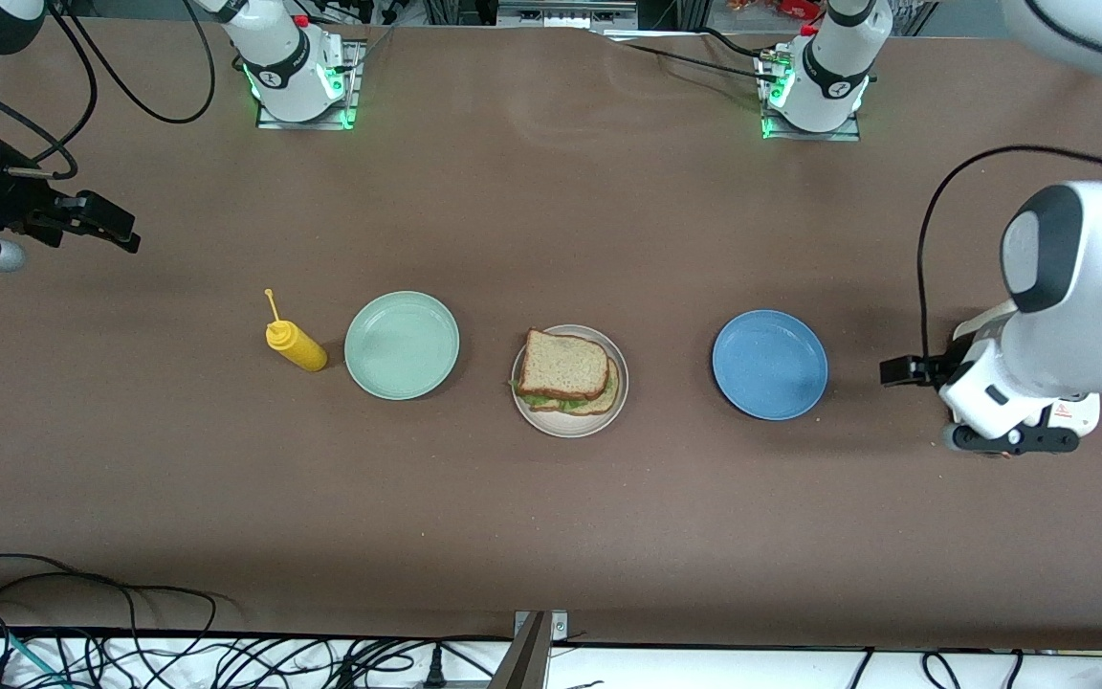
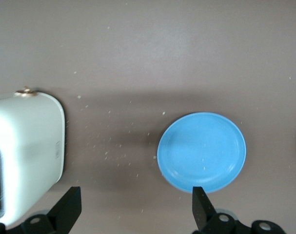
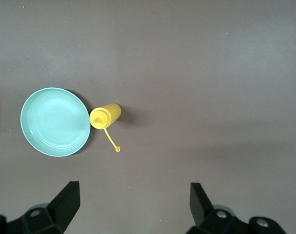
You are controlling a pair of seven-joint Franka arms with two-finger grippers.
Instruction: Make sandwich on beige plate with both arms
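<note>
The sandwich (image 1: 565,371) sits assembled on the beige plate (image 1: 569,424), at the middle of the brown desk (image 1: 551,517). Its top slice lies slightly askew over the lower one, with green lettuce showing at the edge nearer the front camera.

A mint plate (image 1: 402,344) lies beside the beige plate toward the right arm's end; a blue plate (image 1: 769,364) lies beside it toward the left arm's end. Both carry nothing. A yellow bottle (image 1: 296,344) stands just beside the mint plate, its cap tether sticking up.

The left hand (image 2: 135,214) hangs above the desk near the blue plate, fingers (image 2: 202,207) spread wide, holding nothing. The right hand (image 3: 133,209) hangs above bare desk at its own end, well apart from the bottle, fingers (image 3: 199,202) likewise spread and empty. Both arms are clear of the sandwich.

Crumbs are scattered on the desk near the blue plate.
</note>
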